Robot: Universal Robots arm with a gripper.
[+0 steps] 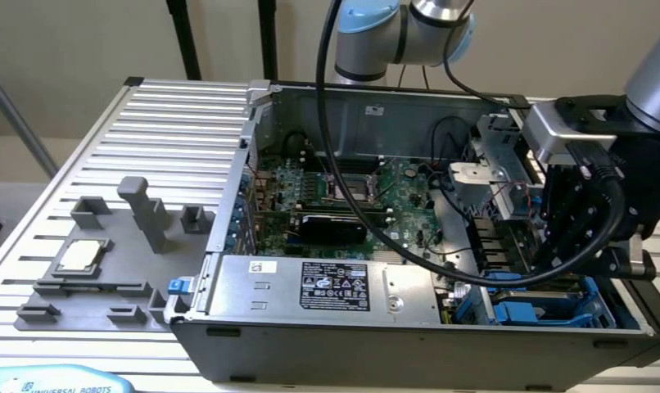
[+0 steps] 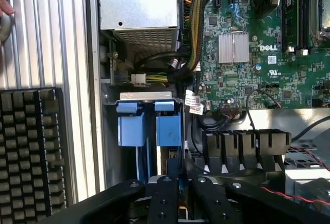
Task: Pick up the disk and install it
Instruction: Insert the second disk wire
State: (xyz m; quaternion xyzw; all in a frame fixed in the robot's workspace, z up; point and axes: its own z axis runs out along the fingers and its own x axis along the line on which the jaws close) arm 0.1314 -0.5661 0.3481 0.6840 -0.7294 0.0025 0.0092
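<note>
My gripper [image 2: 184, 198] reaches down into the drive bay at the front corner of the open computer case [image 1: 254, 123], on the exterior view's right. Its two black fingers [image 2: 164, 199] stand close together on a thin upright slab with a bright blue edge, the disk [image 2: 174, 166], seen edge-on as it stands in the bay. Two blue carrier tabs [image 2: 149, 126] of the bay lie just beyond it. In the exterior view the gripper [image 1: 571, 254] hangs over the blue bay parts [image 1: 526, 313], and the black gripper body hides the disk.
A green motherboard [image 1: 341, 192] fills the case floor, with a silver power supply with a black label [image 1: 330, 286] beside the bay. Cables [image 2: 193, 38] run close by. A grey fixture holding a small CPU chip [image 1: 79, 255] sits left of the case. A keyboard [image 2: 31, 147] and a fingertip [image 2: 4, 5] are outside.
</note>
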